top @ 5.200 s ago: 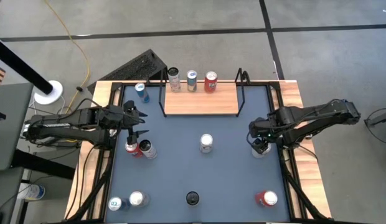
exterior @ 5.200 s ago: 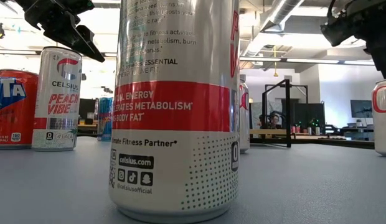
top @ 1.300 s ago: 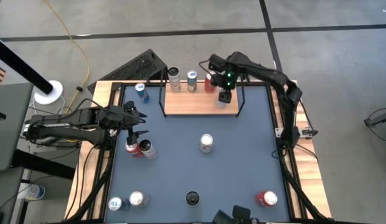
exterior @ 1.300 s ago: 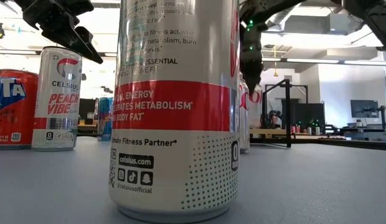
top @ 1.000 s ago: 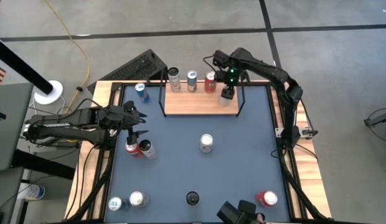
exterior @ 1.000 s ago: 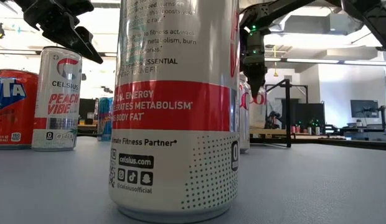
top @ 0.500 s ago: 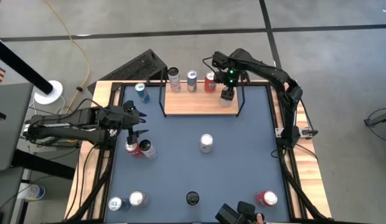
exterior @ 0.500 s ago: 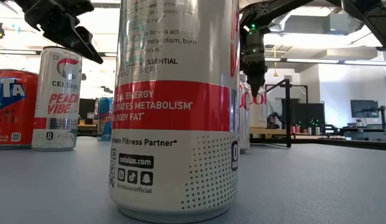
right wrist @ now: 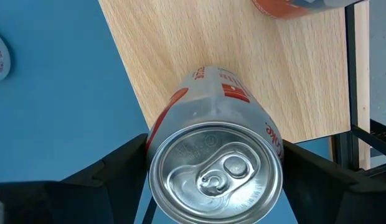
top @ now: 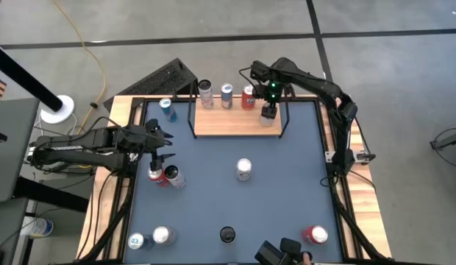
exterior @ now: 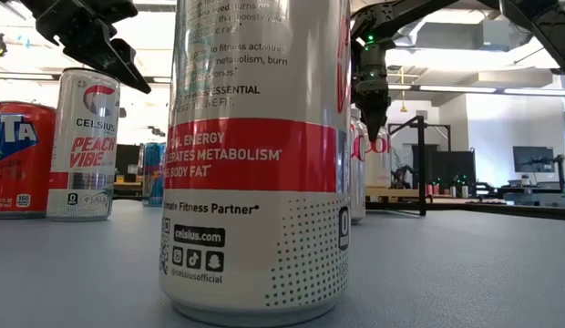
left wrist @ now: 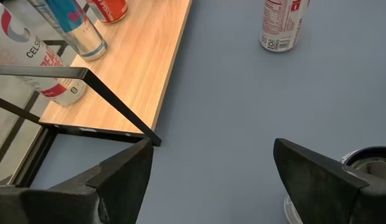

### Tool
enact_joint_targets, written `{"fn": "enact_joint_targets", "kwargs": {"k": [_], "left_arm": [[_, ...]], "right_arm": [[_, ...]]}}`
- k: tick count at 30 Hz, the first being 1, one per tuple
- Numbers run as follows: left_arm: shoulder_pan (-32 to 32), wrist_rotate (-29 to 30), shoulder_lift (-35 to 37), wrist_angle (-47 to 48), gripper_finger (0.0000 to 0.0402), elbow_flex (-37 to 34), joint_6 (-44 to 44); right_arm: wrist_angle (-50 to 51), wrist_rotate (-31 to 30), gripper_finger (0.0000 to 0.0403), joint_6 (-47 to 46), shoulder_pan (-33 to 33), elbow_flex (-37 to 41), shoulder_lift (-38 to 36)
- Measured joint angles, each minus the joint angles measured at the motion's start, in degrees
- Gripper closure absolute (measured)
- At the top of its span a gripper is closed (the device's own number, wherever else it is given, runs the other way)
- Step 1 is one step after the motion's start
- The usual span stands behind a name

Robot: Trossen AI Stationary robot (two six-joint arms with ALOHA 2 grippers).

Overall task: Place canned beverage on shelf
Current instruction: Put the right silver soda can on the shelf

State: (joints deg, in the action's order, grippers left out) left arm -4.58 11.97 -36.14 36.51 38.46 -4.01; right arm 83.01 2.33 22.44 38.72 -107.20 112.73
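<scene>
Two dark fingers of your right gripper (right wrist: 211, 180) stand spread either side of the silver-and-red canned beverage (right wrist: 215, 165), and the right wrist view shows a sliver of gap on each flank; judged from that, the can is released, not pinched. Directly beneath the gripper, the can stands upright on the light-wood shelf board with black wire uprights (top: 228, 122), at its right-hand end, close to the front edge.

Recommended conduct for the step in hand: lift straight up until your fingertips clear the can's rim, and only then swing away. Any sideways drift could tip the can off the front edge, or knock the black upright just beside the gripper.

Beyond the gripper, toward the shelf's back edge, a red can (top: 248, 96) stands near; keep off it.

Far across the table, your left gripper (top: 160, 147) waits, fingers spread and empty.
</scene>
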Motion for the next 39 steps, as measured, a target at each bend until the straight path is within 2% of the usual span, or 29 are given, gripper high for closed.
{"fn": "enact_joint_targets", "kwargs": {"k": [6,14,21,26,30,33,36,37,39], "left_arm": [[0.0,0.0,0.0,0.0,0.0079,0.0,0.0],[0.0,0.0,0.0,0.0,0.0079,0.0,0.0],[0.0,-0.3,0.0,0.2,0.0079,0.0,0.0],[0.0,-1.0,0.0,0.2,0.0079,0.0,0.2],[0.0,-1.0,-0.2,0.2,0.0079,0.0,0.7],[0.0,-1.0,-0.5,0.1,0.0079,0.0,0.7],[0.0,-1.0,-0.9,0.1,0.0079,0.0,0.7],[0.0,-1.0,-1.1,0.1,0.0079,0.0,0.7],[0.0,-0.9,-1.4,0.1,0.0079,0.0,0.7]], "right_arm": [[1.6,-0.1,0.0074,0.1,0.0,-3.7,0.0],[4.0,-1.1,0.0074,-1.4,-0.9,-14.6,0.0],[6.9,9.3,0.0099,-2.2,-6.7,-15.8,-3.1],[4.7,8.5,0.0153,-1.6,-13.2,-9.1,-9.2],[-4.1,7.8,0.0226,-1.8,-16.4,3.4,-16.5],[-13.6,5.5,0.0296,-1.8,-17.0,13.7,-22.4],[-18.8,3.5,0.0366,-1.7,-16.1,19.9,-25.2],[-19.3,3.4,0.0384,-1.6,-15.7,21.0,-25.5],[-18.9,3.3,0.0394,-1.6,-14.7,21.5,-25.3]]}}
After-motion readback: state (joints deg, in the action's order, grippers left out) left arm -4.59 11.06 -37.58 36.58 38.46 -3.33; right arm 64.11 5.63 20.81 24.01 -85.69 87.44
